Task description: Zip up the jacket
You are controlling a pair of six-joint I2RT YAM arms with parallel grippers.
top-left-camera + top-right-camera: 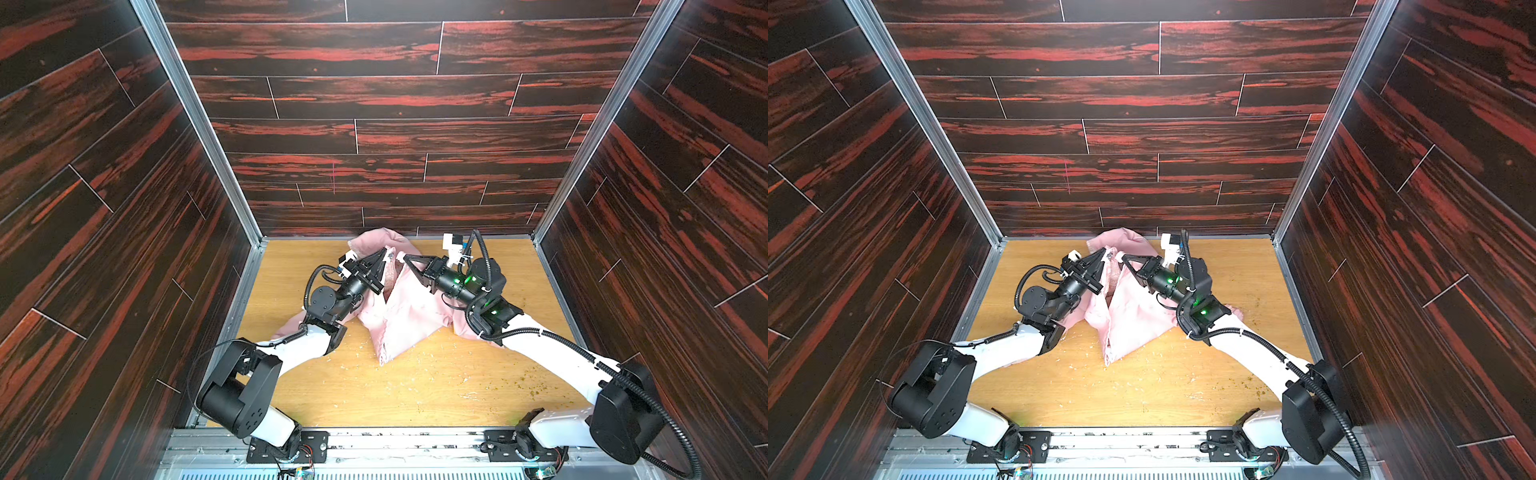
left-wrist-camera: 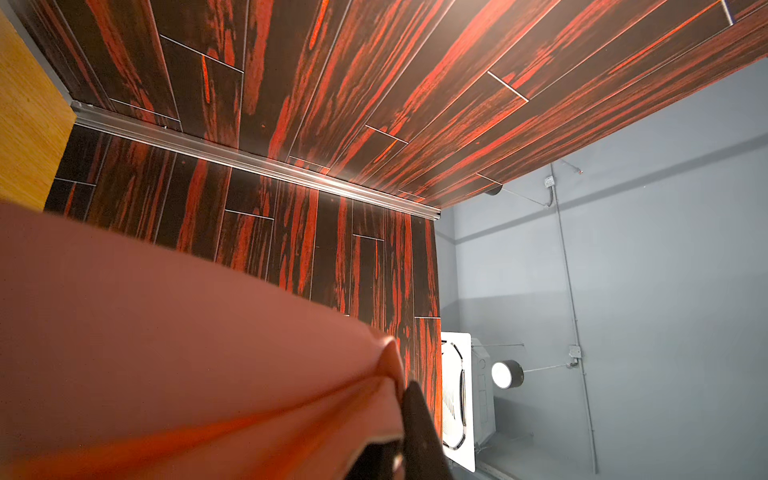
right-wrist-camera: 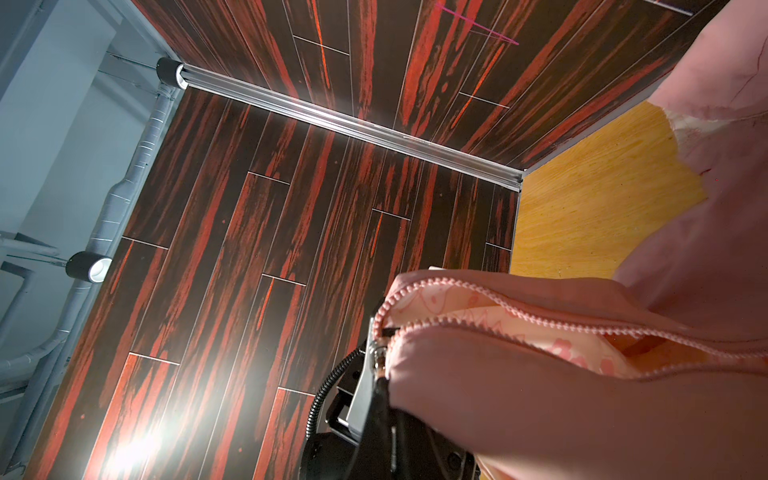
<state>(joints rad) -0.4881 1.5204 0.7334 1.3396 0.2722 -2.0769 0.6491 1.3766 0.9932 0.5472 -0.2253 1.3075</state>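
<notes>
you have the jacket (image 1: 405,316) held up at the 12 o'clock end of the counter (image 1: 415,395) in both top views. its hem droops toward 6 o'clock and touches the wood. your left pincer (image 1: 388,254) is clenched on pink fabric at the 9 o'clock side of the front opening. your right pincer (image 1: 403,258) is clenched on the 3 o'clock side, and the two tips are near each other but apart. one sleeve (image 1: 291,328) trails toward 8 o'clock under your left arm. in the right wrist view the zipper (image 3: 419,284) gapes, printed lining shows between its two tooth rows, and the metal slider (image 3: 377,353) sits where they meet. crumbs (image 1: 536,386) dot the counter toward 4 o'clock.
</notes>
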